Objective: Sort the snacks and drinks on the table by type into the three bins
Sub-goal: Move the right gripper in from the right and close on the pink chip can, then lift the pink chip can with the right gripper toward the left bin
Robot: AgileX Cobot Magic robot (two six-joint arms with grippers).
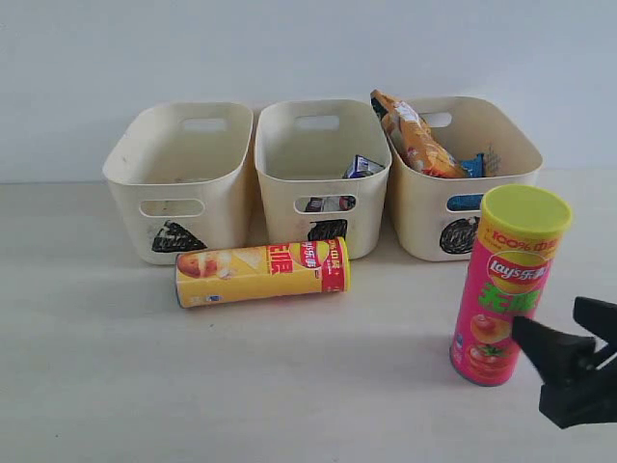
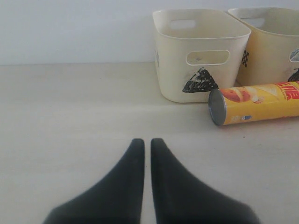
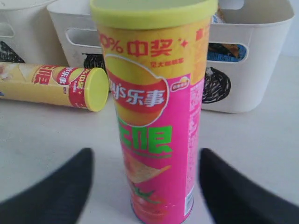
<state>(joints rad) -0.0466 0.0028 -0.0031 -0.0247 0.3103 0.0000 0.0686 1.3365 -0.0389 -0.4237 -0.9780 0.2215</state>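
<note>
- Cream plastic is what the three bins are made of; they are set in a row at the far side of the table (image 1: 96, 386).
- A black triangle is marked on the left bin (image 1: 130, 145), a square on the middle bin (image 1: 280, 217) and a circle on the right bin (image 1: 415, 222).
- A small blue-and-white carton (image 1: 362, 167) is seen inside the middle bin, against its right wall.
- An orange bag (image 1: 416, 135) is propped in the right bin with its top sticking out above the rim, and a blue-and-white bag (image 1: 472, 166) is lodged beside it.
- The yellow-and-red tube (image 1: 260, 272) is laid on its side on the table, just in front of the left and middle bins, with its lid end turned to the right.
- The pink tube (image 1: 509, 289) is stood upright at the near right, in front of the right bin, with its yellow-green lid on.
- The right gripper (image 3: 145, 156) is spread wide, one finger on each side of the pink tube's lower half; a gap is seen on both sides, so nothing is gripped.
- The left gripper (image 2: 144, 144) is closed to a thin slit over bare table at the near left, with nothing held between its fingers.
</note>
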